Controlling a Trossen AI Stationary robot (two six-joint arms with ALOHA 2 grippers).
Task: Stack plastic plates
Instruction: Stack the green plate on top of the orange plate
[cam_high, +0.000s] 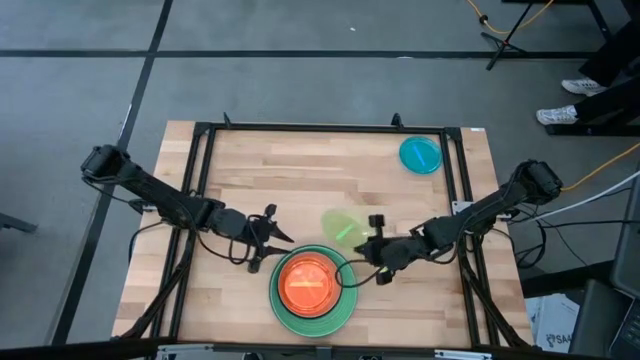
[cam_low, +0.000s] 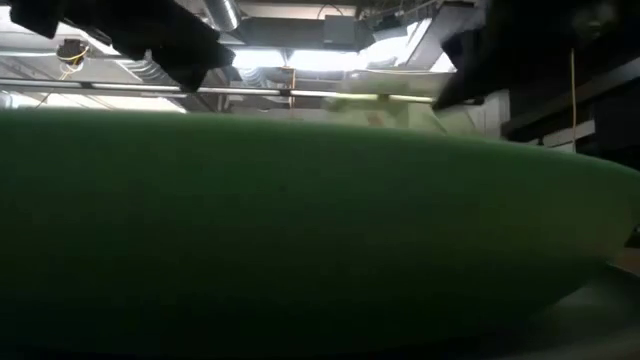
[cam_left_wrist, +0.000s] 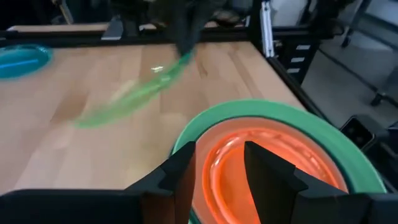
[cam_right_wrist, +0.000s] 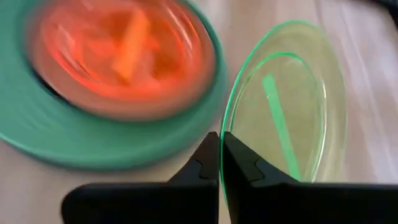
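A large green plate (cam_high: 312, 312) lies at the table's near edge with a small orange plate (cam_high: 306, 283) in it; the same green plate (cam_low: 300, 230) fills the low view. My right gripper (cam_high: 359, 243) is shut on a small translucent lime plate (cam_high: 340, 226), just beyond the stack's far right. My left gripper (cam_high: 278, 243) is open at the stack's left rim, its fingers (cam_left_wrist: 268, 177) standing short of the orange plate (cam_left_wrist: 249, 162), and I see no touch. A small blue plate (cam_high: 420, 154) lies flat near the far right corner. My right gripper (cam_right_wrist: 222, 155) pinches the lime plate's rim (cam_right_wrist: 222, 124) between its two shut fingers, on the plate's right side. The fingers come from the table's right. The plate (cam_left_wrist: 130, 96) is lifted clear of the table and steeply tilted, its far side lower.
A black metal frame (cam_high: 330, 127) runs around the wooden tabletop (cam_high: 290, 170). Bare wood stretches across the table's middle and far left. The stack sits close to the near edge.
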